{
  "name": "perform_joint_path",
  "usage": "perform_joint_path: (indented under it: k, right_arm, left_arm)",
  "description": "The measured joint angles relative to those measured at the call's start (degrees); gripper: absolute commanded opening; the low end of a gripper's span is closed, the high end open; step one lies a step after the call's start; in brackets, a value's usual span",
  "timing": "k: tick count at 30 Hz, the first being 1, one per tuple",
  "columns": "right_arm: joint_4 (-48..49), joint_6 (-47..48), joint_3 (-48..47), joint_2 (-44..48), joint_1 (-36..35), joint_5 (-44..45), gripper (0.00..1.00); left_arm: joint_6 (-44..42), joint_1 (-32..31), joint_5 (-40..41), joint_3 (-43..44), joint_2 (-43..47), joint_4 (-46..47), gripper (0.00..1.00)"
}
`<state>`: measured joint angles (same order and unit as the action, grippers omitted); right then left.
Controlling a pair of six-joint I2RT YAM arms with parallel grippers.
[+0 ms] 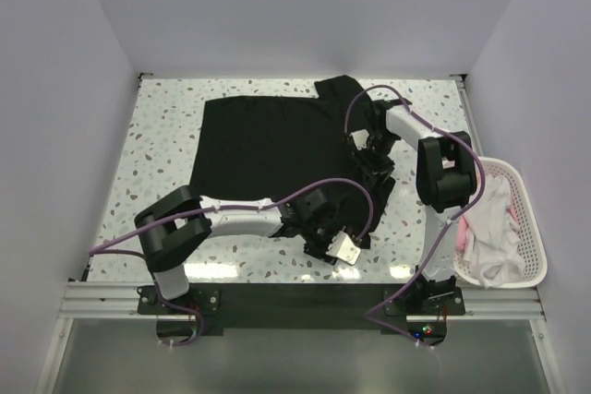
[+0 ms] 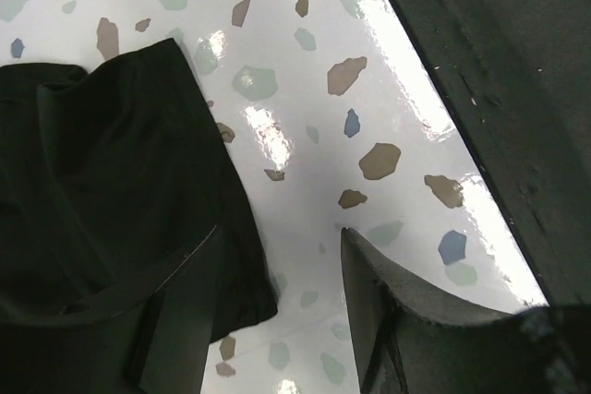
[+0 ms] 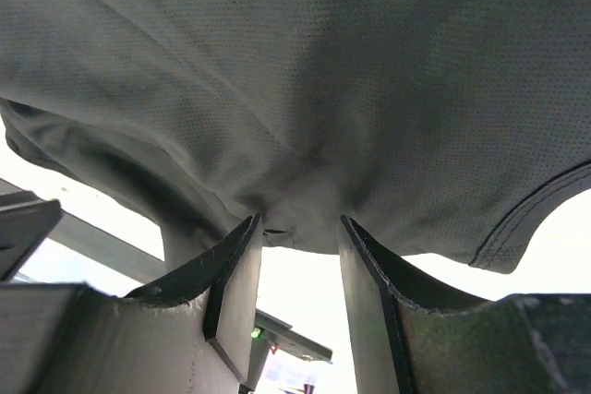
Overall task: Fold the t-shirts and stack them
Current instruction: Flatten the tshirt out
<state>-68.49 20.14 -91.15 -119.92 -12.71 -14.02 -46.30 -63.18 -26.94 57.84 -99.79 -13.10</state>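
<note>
One black t-shirt, two grippers: right gripper stands part open at its edge (plain only from that wrist), left gripper gapes at its edge.

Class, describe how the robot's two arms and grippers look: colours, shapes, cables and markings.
Both the left arm and right arm have white links between bulky black joint housings, each trailed by a looping purple cable. The left gripper and right gripper have dark, flat, tapering fingers. Small coloured lights glow at the right base.
</note>
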Motion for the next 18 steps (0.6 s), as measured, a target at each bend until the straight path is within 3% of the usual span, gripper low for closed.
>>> perform_joint_path:
  k: [11,18]
  right_arm:
    - [0.48,0.02,0.90,-0.09,0.28,1.07,0.41]
    - [0.66,0.07,1.01,-1.25,0.31,1.09,0.41]
  left_arm:
    - [0.07,-0.33,2.73,3.89,-6.99,3.23,0.40]
    - [1.29,-0.31,2.60,4.48,-7.41,1.75,0.17]
